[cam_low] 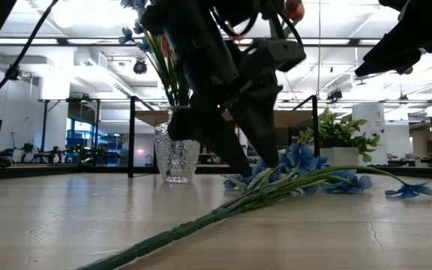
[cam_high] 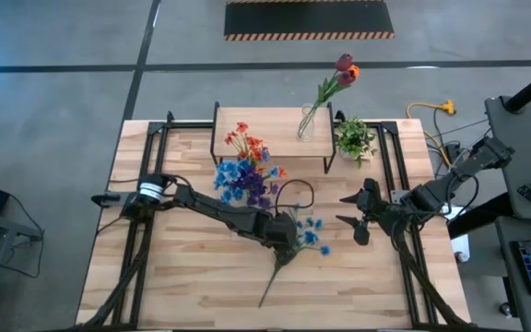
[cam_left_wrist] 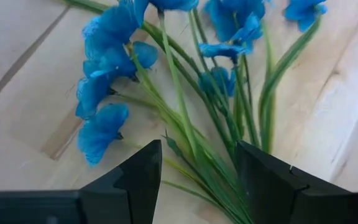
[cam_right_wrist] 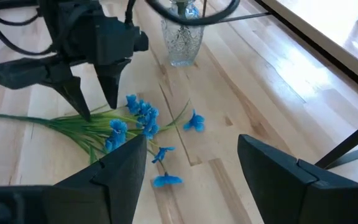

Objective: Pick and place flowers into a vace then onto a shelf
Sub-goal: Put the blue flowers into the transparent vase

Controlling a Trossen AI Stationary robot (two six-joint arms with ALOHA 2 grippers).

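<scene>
A spray of blue flowers (cam_high: 304, 235) lies flat on the bench (cam_high: 192, 286), its long green stem running toward the bench's near edge. The left gripper (cam_right_wrist: 94, 102) stands directly over the stems with its fingers (cam_left_wrist: 138, 177) spread on either side of them; the jaws are parted and not clamped on the stems. The right gripper (cam_high: 355, 210) hangs nearby, just beside the blue heads, with its jaws wide apart and holding nothing. A glass vase (cam_low: 177, 157) on the bench holds orange, blue and purple flowers (cam_high: 247, 166). On the shelf (cam_high: 275, 120) stands a second vase (cam_high: 306, 124) with red tulips (cam_high: 344, 71), and a small potted plant (cam_high: 354, 138) sits beside the shelf.
</scene>
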